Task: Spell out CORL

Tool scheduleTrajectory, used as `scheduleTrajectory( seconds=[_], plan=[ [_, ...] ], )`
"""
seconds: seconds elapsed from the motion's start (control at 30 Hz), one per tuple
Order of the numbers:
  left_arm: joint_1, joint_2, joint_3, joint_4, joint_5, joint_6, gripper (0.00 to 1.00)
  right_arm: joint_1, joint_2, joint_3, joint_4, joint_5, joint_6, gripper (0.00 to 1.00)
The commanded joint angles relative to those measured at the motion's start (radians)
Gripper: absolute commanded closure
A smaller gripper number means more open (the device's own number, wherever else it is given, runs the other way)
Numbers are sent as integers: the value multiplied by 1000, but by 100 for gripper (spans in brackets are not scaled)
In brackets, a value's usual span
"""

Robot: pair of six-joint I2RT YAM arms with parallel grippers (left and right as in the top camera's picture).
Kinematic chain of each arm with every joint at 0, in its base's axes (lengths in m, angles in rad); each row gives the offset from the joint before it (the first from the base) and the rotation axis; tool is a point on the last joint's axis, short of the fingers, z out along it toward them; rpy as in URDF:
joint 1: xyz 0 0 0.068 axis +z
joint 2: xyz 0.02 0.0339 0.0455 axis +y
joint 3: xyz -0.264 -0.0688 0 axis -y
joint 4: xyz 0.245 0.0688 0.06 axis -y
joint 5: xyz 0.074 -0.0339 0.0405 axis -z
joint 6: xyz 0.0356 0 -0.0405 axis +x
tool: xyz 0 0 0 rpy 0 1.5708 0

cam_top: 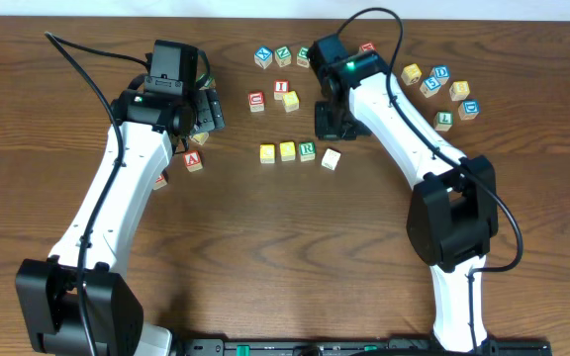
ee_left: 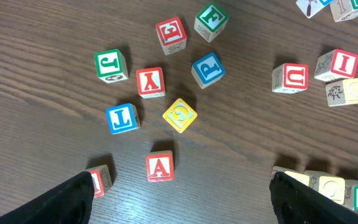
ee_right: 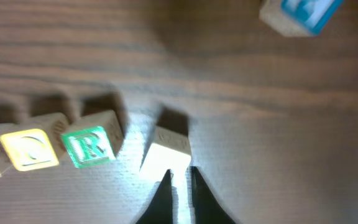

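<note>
Overhead, left-wrist and right-wrist views of two arms at a wooden counter (cam_top: pixel 542 198).

**Row.** Near the counter's middle, slightly toward the far edge, four cubes lie in a line running left to right:
- The first yellow cube (cam_top: pixel 267 152), second yellow cube (cam_top: pixel 287 150) and green R cube (cam_top: pixel 307 150) sit side by side, squared to one another.
- The pale-topped cube (cam_top: pixel 332 158) lies just beside the R on its right. It is turned out of line and set a little nearer the near edge. Its top letter cannot be read.

**Right arm.** It rises from the near edge, bends at the elbow on the right, and reaches back toward the counter's middle. The right claw (cam_top: pixel 327 127) points down on the far side of the row. In the wrist view its fingers (ee_right: pixel 166 196) are pressed together and pinch nothing. Their tips are at the pale-topped cube's edge, but contact cannot be confirmed.

**Left arm.** It stretches from the near left corner toward the far edge. The left claw (cam_top: pixel 209 111) is spread wide and empty, with its fingers (ee_left: pixel 73 196) above loose cubes, among them a red A cube (ee_left: pixel 159 167).
</note>
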Motion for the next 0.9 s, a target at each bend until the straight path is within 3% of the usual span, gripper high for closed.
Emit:
scheduleTrajectory(
  seconds=[0.0,0.33,0.67,0.87],
  plan=[
    [2,11,-2,-2,-3,-5,11,-1,-4,-52,-12,-8,19,99],
    [2,11,-2,1,-3,-5,11,0,-5,-139,60,-16,-19,99],
    [2,11,-2,-1,-3,-5,11,-35,-81,-158,89,-190,-119,99],
    [2,11,-2,0,-3,-5,11,-79,-219,-389,240,-218,-132,99]
  ],
)
